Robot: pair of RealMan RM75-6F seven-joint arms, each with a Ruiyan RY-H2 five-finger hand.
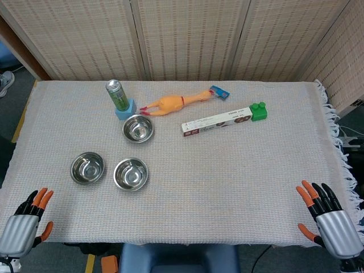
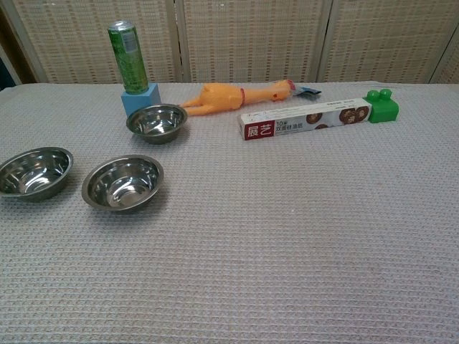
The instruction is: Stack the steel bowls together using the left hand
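Three steel bowls sit apart on the grey cloth at the left. The far bowl point(image 1: 138, 128) point(image 2: 157, 122) lies next to the blue block. The left bowl point(image 1: 87, 168) point(image 2: 35, 171) and the middle bowl point(image 1: 131, 174) point(image 2: 122, 182) stand side by side nearer me. My left hand point(image 1: 25, 222) hangs at the table's near left corner, fingers apart, holding nothing, well short of the bowls. My right hand point(image 1: 330, 219) is at the near right corner, also spread and empty. Neither hand shows in the chest view.
A green can point(image 1: 117, 94) point(image 2: 128, 46) stands on a blue block point(image 1: 126, 108) point(image 2: 140, 99) behind the far bowl. A rubber chicken point(image 1: 170, 103) point(image 2: 237, 95), a long foil box point(image 1: 216, 122) point(image 2: 307, 119) and a green brick point(image 1: 259, 111) point(image 2: 381, 105) lie at the back.
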